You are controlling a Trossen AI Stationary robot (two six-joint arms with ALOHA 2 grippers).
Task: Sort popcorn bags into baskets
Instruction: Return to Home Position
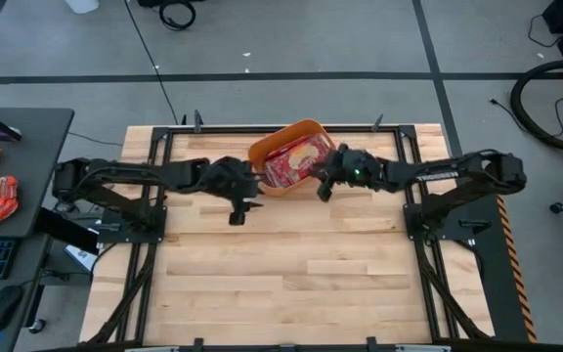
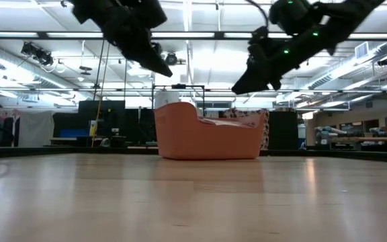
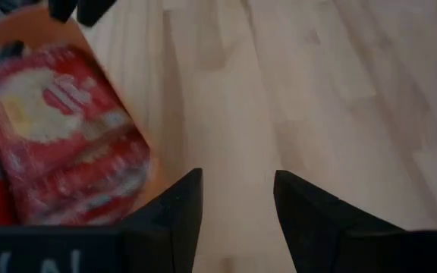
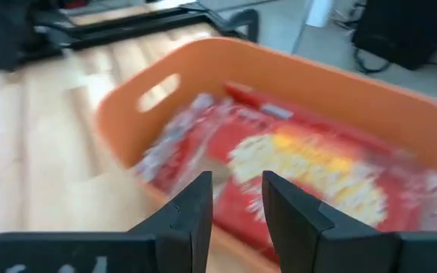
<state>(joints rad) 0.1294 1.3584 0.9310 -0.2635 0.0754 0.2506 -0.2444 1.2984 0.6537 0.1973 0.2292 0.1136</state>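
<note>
Pale wood-plank table (image 1: 301, 284) on a grey floor, with a strip-lit hall beyond.
Orange basket (image 1: 260, 154) at the table's 12 o'clock, red popcorn bags (image 1: 296, 161) inside. Left gripper (image 1: 238, 209) at the basket's 8 o'clock, fingers spread, empty. Right gripper (image 1: 324, 188) at its 4 o'clock, fingers narrowly parted, empty. Both hang above the wood. Dark side desk (image 1: 27, 137) at 9 o'clock.

The basket (image 1: 281, 134) stands at the middle of the table's (image 1: 301, 274) far edge, with the popcorn bags (image 1: 296, 161) lying inside it. The left hand (image 1: 238, 212) hangs just left of the basket and the right hand (image 1: 324, 188) just right, both above the table.
</note>
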